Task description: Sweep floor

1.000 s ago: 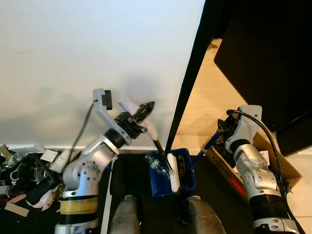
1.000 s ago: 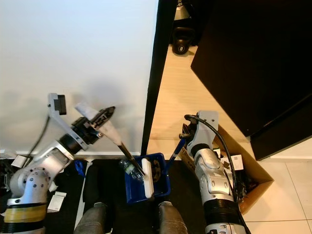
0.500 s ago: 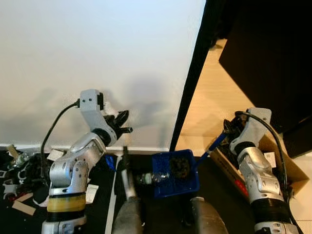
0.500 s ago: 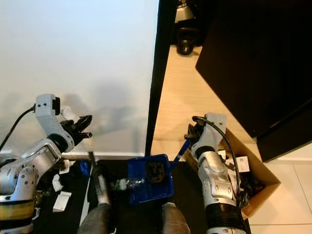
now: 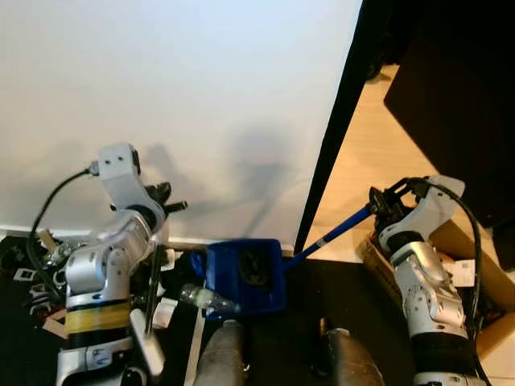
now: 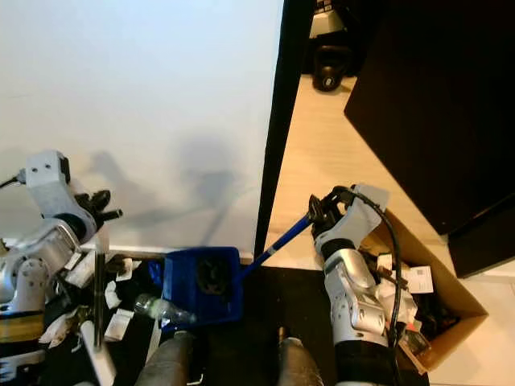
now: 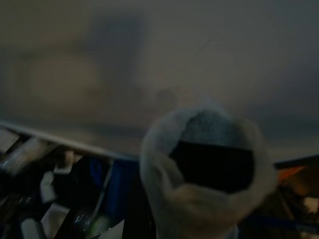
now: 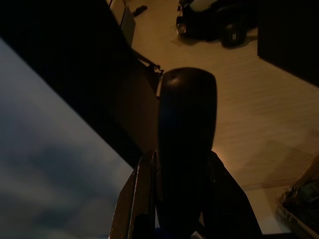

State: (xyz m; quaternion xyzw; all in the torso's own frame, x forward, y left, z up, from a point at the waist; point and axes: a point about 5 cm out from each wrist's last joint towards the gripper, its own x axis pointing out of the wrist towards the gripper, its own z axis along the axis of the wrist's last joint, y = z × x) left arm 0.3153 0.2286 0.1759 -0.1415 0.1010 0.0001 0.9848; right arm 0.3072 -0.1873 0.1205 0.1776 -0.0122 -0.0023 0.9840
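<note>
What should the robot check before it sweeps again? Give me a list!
1. Right pincer gripping the blue plastic dustpan's long handle: ok.
2. Blue plastic dustpan set on the dark floor: ok.
3. Left pincer holding the grey-handled brush: cannot tell.
4. Clear plastic bottle fully inside the dustpan: not ok, it lies at the open edge.
5. Paper scraps beside the pan swept up: not ok.

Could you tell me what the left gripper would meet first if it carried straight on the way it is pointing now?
Most likely the white wall. The left gripper points down and away from the robot at it, with nothing visible between, though depth is hard to judge.
</note>
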